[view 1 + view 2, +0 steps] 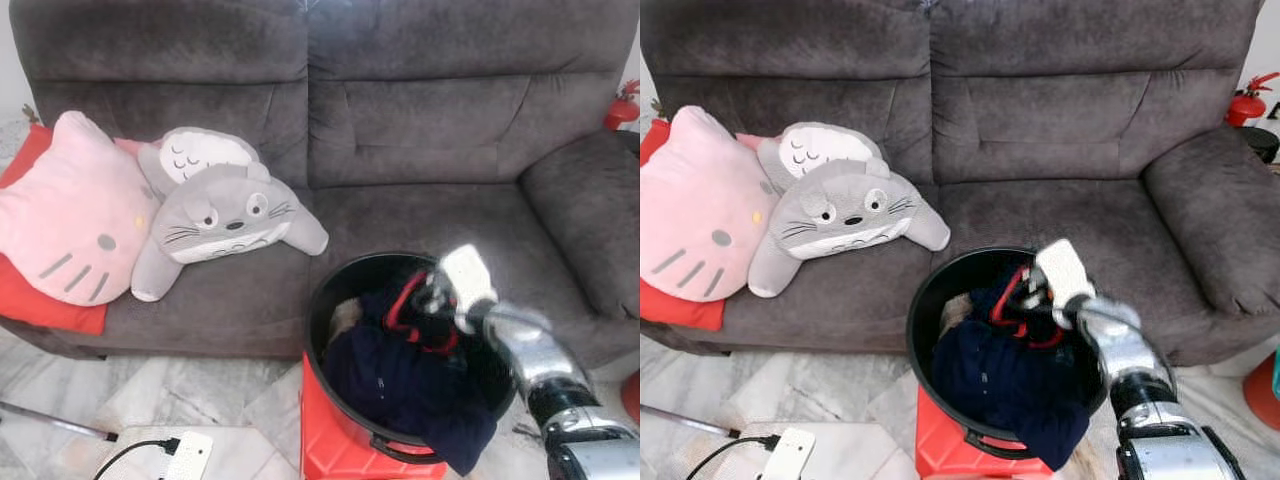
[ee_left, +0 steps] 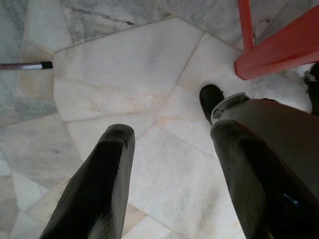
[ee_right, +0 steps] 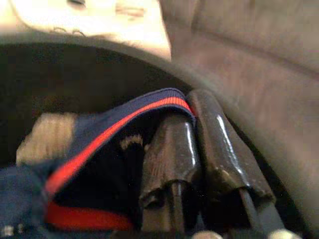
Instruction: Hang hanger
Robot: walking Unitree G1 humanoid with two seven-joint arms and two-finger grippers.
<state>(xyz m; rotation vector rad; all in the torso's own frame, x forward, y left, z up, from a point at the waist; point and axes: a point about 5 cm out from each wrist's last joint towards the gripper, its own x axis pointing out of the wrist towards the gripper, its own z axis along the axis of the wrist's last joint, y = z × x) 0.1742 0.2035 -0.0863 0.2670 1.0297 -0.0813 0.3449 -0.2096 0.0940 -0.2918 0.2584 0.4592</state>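
A black bucket (image 1: 328, 285) stands on a red stool (image 1: 325, 430) in front of the sofa, holding a navy garment with red trim (image 1: 390, 375) and other cloth. My right gripper (image 1: 428, 305) reaches down into the bucket from the right. In the right wrist view its two fingers (image 3: 192, 112) are pressed together on the red-trimmed edge of the navy garment (image 3: 99, 144). Part of the garment hangs over the bucket's front rim. My left gripper (image 2: 172, 137) hangs open over the marble floor, with nothing between its fingers.
A grey sofa (image 1: 420, 130) spans the back, with a grey plush toy (image 1: 225, 220) and a pink cat cushion (image 1: 70, 215) on its left seat. A white part of my left gripper shows at the lower left. A fire extinguisher (image 1: 622, 108) stands at the far right.
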